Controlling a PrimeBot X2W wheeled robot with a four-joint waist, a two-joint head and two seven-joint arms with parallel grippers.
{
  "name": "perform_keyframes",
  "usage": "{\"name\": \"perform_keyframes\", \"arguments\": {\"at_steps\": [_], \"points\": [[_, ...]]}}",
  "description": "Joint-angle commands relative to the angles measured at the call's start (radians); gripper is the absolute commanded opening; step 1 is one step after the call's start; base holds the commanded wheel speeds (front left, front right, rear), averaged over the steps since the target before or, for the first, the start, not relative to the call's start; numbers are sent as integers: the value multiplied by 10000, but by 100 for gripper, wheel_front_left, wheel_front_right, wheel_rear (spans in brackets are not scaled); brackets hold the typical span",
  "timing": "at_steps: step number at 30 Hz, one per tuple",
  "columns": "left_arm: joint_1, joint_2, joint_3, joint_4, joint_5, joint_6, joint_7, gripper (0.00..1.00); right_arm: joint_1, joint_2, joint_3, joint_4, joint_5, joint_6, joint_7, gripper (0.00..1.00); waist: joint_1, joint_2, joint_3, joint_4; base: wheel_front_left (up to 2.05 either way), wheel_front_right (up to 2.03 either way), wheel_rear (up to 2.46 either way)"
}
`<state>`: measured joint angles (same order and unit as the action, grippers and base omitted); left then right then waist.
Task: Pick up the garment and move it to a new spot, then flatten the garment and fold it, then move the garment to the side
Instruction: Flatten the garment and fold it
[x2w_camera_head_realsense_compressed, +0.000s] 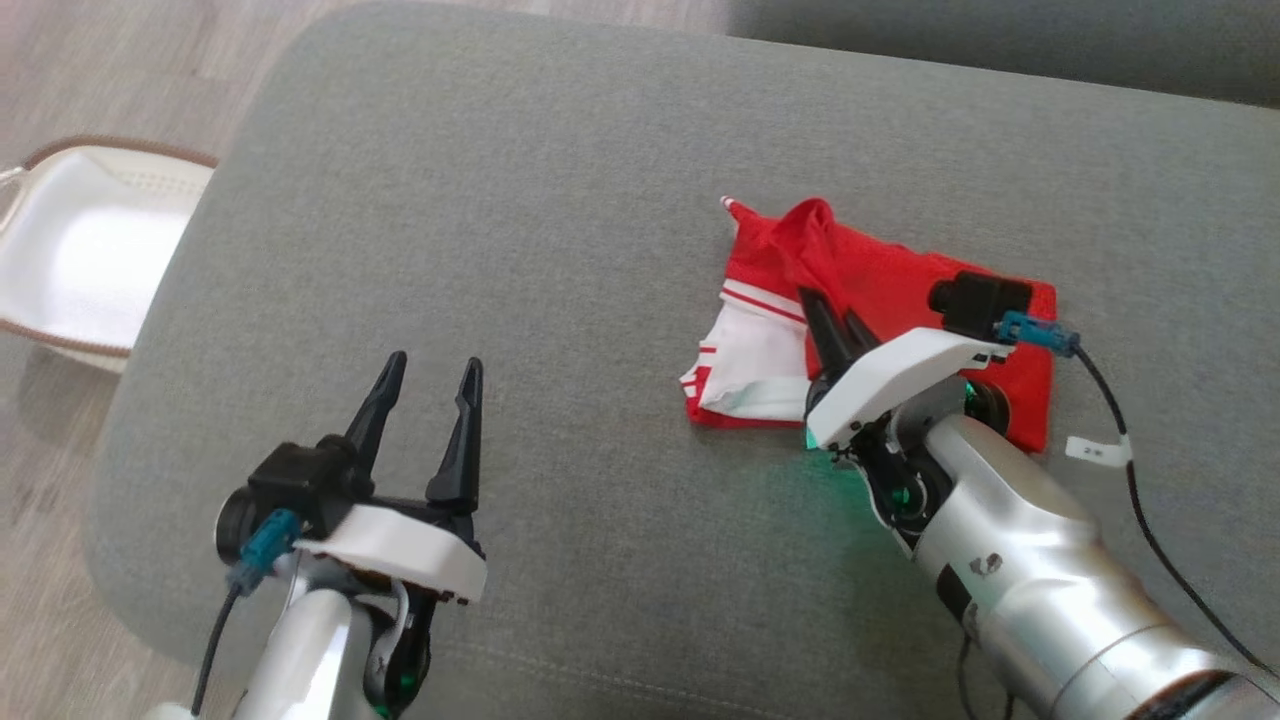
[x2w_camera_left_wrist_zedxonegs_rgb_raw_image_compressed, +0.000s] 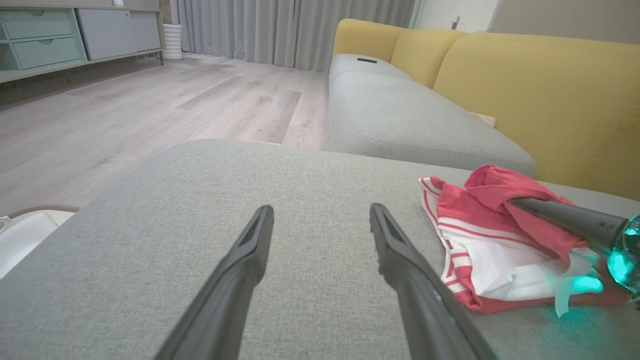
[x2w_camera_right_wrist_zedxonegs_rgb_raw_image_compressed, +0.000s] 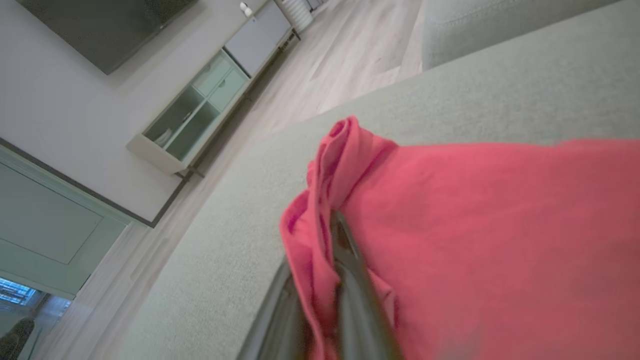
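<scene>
Right gripper, jaws tight on red garment

The garment is lying on the right half of the seat cushion. The right hand is reaching in over the garment's near edge, with a fold pinched between its fingers. The left hand is hanging over the cushion's near left part, fingers parted, well apart from the garment. A basket is sitting on the floor, just beside the cushion's left edge. A sofa is standing behind the cushion.
</scene>
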<state>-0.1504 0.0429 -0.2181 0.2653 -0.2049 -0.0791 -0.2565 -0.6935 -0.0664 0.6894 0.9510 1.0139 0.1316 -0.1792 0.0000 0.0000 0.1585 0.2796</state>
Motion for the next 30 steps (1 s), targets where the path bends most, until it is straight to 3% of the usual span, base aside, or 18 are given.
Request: {"name": "perform_keyframes", "arguments": {"at_steps": [1, 7, 8, 15, 21, 23, 26, 30], "points": [[-506, 74, 239, -258, -6, 35, -53, 100, -264, 161, 358, -143, 249, -9, -187, 0, 0, 0, 59, 99, 0, 0, 0], [-533, 74, 245, -261, -19, 74, -53, 100, -452, 162, 1668, 184, 1016, -9, -362, 0, 0, 0, 113, 164, 0, 0, 0], [-537, 74, 248, -258, -32, 86, -53, 100, -454, 162, 1894, 150, 1104, -9, -398, 100, 0, 0, 112, 154, 0, 0, 0], [-459, 74, 134, -181, -98, 98, -53, 100, -445, 162, 3140, -877, 2042, -9, -495, 100, 0, 0, -17, -158, 0, 0, 0], [-392, 74, 293, -393, -156, 222, -53, 100, -1101, 162, 3380, -971, 2009, -9, -783, 100, 0, 0, -257, -774, 0, 0, 0], [-393, 74, 427, -555, -163, 269, -53, 100, -1405, 162, 2981, -726, 1423, -9, -814, 100, 0, 0, -339, -1024, 0, 0, 0], [-422, 74, 657, -847, -143, 339, -53, 100, -1681, 137, 1675, -414, -436, -9, -820, 100, 0, 0, -412, -1400, 0, 0, 0], [-474, 74, 918, -1287, -211, 439, -53, 100, -1050, -302, -186, -921, -2716, -9, -823, 100, 0, 0, -494, -1791, 0, 0, 0]]}}
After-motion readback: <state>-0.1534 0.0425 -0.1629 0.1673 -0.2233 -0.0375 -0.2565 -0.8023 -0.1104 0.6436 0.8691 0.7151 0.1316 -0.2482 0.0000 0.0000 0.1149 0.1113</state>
